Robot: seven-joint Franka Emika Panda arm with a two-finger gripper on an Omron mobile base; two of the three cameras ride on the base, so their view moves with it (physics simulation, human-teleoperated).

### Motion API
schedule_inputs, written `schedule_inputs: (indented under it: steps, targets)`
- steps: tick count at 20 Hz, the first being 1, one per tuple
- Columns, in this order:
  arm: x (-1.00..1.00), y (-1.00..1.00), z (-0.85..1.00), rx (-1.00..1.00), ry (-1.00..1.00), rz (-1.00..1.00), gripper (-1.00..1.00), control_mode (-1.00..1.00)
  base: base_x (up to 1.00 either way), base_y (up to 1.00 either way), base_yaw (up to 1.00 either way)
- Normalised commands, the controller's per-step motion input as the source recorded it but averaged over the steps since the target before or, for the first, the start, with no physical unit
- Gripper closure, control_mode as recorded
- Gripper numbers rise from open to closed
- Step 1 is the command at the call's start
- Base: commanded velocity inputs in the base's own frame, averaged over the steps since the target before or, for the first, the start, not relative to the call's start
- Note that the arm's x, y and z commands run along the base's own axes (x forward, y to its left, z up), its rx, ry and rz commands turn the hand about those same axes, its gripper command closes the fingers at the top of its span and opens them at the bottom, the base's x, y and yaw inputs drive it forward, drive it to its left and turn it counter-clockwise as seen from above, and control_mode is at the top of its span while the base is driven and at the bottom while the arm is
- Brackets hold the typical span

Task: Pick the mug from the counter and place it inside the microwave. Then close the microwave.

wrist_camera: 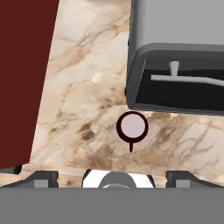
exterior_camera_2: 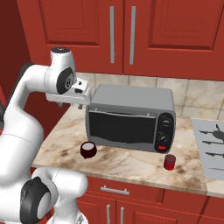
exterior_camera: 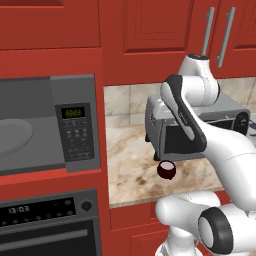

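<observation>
Left base view: mug (exterior_camera: 166, 170) sits on the counter (exterior_camera: 130, 165), dark red with white inside, just in front of the toaster oven's (exterior_camera: 200, 127) lower left corner — near it, contact not clear. Microwave (exterior_camera: 47, 127) is built into the red cabinetry to the left, door swung out of sight, grey cavity and round turntable exposed, keypad panel with green display on its right side. Below it a black-fronted oven (exterior_camera: 47, 227) with a knob and clock strip. A red cabinet wall stands between the counter and the microwave opening. Right base view: gripper (exterior_camera_2: 79, 105) hangs well above the counter, up beside the toaster oven's top left corner, mug (exterior_camera_2: 88, 149) below it and apart from it — nothing held. Toaster oven (exterior_camera_2: 131, 118) is silver-grey with a dark window and two knobs on the right; a small red jar with dark lid (exterior_camera_2: 169, 161) stands on the counter in front of its right end, and a stovetop (exterior_camera_2: 210, 146) lies at the far right. Red wall cabinets (exterior_camera_2: 122, 35) with grey handles above. Hand view looks straight down: mug (wrist_camera: 131, 127) near centre with handle pointing toward the bottom edge, toaster oven edge just above it, fingertips (wrist_camera: 41, 178) spread wide at the bottom, empty.
</observation>
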Motion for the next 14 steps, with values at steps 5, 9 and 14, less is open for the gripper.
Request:
schedule_inputs:
  steps: [5,9,14]
  targets:
    - [-0.16,0.00,-0.29,0.00,0.15,-0.01,-1.00,-1.00,0.00,0.00,0.00]
    - [0.00,-0.02,-0.36,0.00,0.17,-0.01,-1.00,-1.00,0.00,0.00,0.00]
    - [0.00,0.00,-0.42,0.00,0.15,0.00,-1.00,-1.00,0.00,0.00,0.00]
